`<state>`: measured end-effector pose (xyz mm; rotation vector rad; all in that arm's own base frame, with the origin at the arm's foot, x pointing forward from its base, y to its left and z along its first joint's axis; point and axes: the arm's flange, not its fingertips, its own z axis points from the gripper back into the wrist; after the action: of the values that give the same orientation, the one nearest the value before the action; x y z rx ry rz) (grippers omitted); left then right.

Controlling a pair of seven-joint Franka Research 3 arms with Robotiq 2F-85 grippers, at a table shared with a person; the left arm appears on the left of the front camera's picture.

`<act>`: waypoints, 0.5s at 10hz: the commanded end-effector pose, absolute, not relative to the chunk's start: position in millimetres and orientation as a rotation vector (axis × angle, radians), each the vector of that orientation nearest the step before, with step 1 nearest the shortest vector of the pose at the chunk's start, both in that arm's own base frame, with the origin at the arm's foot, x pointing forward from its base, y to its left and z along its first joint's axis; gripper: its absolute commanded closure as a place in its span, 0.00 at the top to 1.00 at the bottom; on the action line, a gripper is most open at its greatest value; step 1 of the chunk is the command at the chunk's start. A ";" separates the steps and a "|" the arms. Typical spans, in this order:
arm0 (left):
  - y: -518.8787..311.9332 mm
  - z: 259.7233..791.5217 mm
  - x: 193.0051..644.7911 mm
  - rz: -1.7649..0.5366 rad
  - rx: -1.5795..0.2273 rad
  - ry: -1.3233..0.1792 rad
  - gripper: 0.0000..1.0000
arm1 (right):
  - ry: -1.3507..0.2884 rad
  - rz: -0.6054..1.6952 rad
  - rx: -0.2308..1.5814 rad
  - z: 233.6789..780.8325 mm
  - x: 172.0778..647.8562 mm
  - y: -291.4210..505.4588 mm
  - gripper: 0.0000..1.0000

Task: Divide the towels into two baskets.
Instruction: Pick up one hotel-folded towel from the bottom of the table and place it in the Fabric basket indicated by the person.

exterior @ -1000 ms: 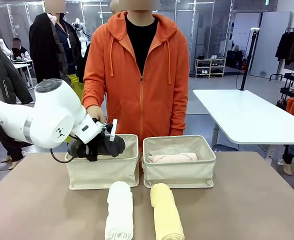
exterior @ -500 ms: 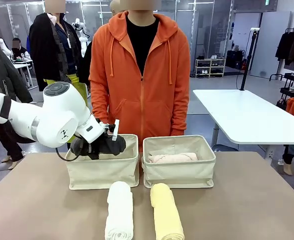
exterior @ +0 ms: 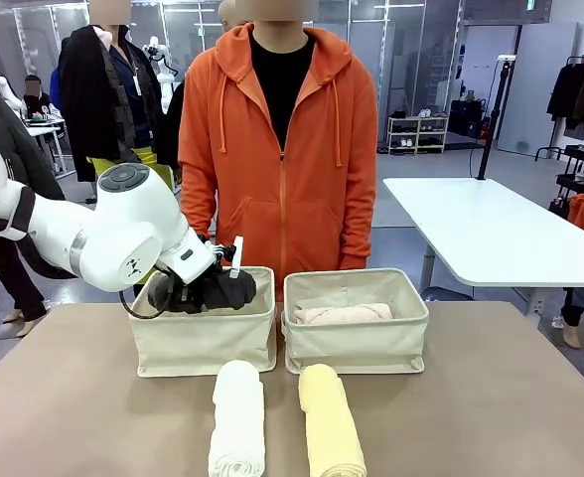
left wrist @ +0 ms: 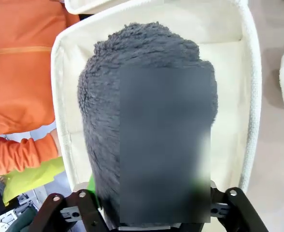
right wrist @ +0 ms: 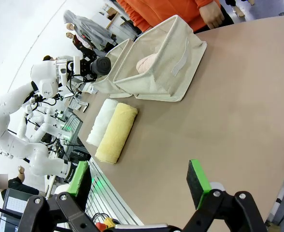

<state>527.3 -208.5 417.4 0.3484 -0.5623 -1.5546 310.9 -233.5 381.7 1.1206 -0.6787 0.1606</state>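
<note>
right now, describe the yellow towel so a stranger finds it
On the brown table, look on the robot's side of the cream baskets. Two rolls lie there side by side; it's the pale yellow towel, right of the white towel.

Bright, even light from overhead; the white towel (exterior: 238, 422) and pale yellow towel (exterior: 330, 429) throw only faint, soft shadows on the worktop (exterior: 491, 397). Front view is sharp; both wrist views bow at the edges, and the right one's background is washed out white.

The dark grey towel (exterior: 220, 289) plugs the left basket (exterior: 205, 346); right of it the right basket (exterior: 358, 346) gapes above the pink towel (exterior: 344, 314); left of it the tabletop (exterior: 64, 397) is bare.
</note>
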 end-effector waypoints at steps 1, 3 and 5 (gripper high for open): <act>-212.4 424.1 530.6 -1.536 0.372 -0.579 1.00 | -0.701 0.156 1.116 382.4 310.2 -232.0 1.00; -213.1 432.3 529.6 -1.526 0.385 -0.598 1.00 | -0.701 0.156 1.116 382.4 310.2 -232.0 1.00; -211.8 427.0 530.3 -1.553 0.359 -0.582 1.00 | -0.701 0.156 1.116 382.4 310.2 -232.0 1.00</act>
<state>530.9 -211.0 429.9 0.3614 -0.5878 -1.5449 310.9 -233.5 381.7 1.1206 -0.6787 0.1606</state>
